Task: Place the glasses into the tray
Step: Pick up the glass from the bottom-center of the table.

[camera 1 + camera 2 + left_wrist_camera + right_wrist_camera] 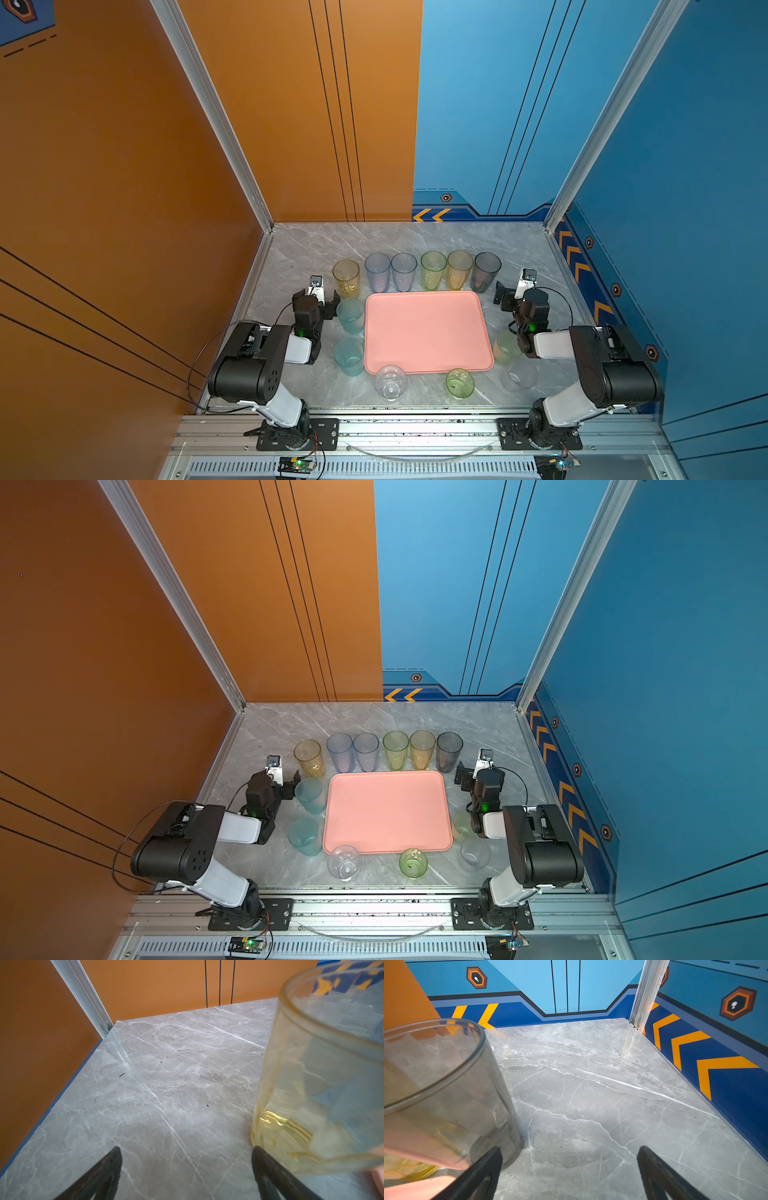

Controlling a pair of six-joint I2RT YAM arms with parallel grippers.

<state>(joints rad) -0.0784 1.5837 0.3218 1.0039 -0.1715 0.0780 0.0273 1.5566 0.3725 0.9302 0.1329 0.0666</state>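
Near edge of table point(316, 249): clear glass point(390, 382), green glass point(459, 383) sitting just by tray point(428, 332), maybe tipped, I am not telling. Tray lying flat in middle, nothing in it. Other glasses point(350, 316) standing round it, I am guessing for easy reaching. I am seeing left claw point(187, 1149) spread wide, holding nothing, yellow glass point(311, 1084) just beside; right claw point(570, 1149) same, grey glass point(446, 1095) just beside. Far row: tall glasses point(433, 270) lining up. I am reading no words, only arrow marks point(432, 215).
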